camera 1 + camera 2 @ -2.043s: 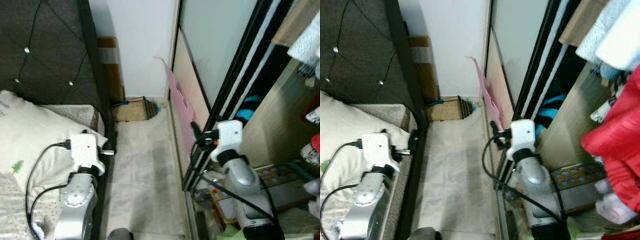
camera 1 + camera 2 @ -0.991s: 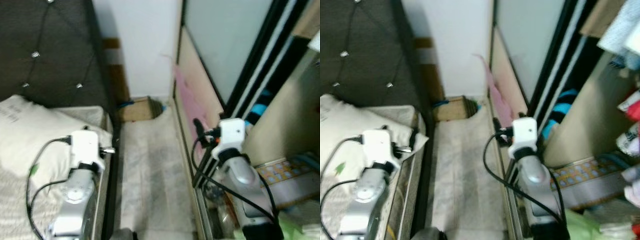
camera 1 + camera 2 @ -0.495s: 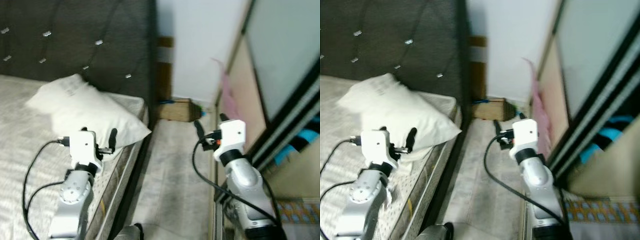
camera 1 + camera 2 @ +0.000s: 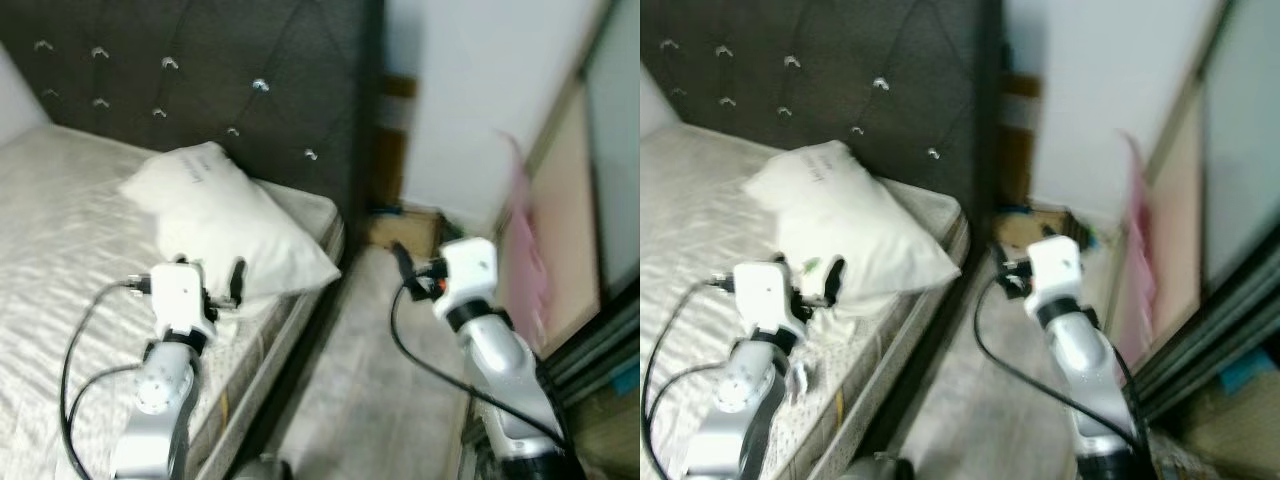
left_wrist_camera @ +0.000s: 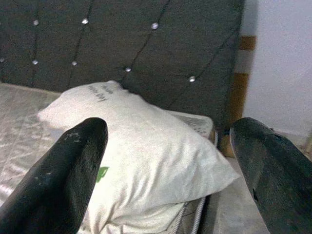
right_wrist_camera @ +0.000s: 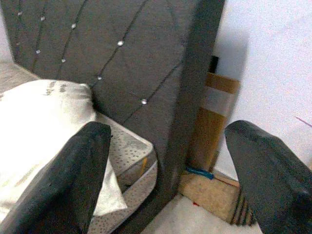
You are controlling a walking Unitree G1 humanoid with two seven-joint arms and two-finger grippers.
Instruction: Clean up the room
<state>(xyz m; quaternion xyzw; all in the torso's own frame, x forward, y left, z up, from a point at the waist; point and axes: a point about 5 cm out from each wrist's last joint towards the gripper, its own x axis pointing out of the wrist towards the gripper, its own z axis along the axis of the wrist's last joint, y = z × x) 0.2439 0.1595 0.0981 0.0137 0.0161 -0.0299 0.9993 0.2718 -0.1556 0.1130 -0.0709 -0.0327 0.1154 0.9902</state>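
A white pillow (image 4: 225,230) lies on the bed's mattress (image 4: 60,230), in the corner beside the dark tufted headboard (image 4: 250,80). My left gripper (image 4: 225,290) hovers over the mattress edge just in front of the pillow. In the left wrist view its fingers (image 5: 73,175) stand wide apart and open, with the pillow (image 5: 146,161) beyond them. My right gripper (image 4: 405,268) is held over the floor aisle, open and holding nothing. The right wrist view looks past its fingers (image 6: 78,180) at the headboard's end (image 6: 161,73) and the pillow (image 6: 39,122).
A narrow floor aisle (image 4: 370,370) runs between the bed and the sliding wardrobe door (image 4: 600,200). A brown cardboard box (image 6: 209,187) sits on the floor at the white wall. A pink sheet (image 4: 520,230) leans on the wardrobe side.
The whole picture has swung left, from the wardrobe and aisle to the bed, so the camera has turned. Both arms have moved a little at the same height; nothing has been picked up.
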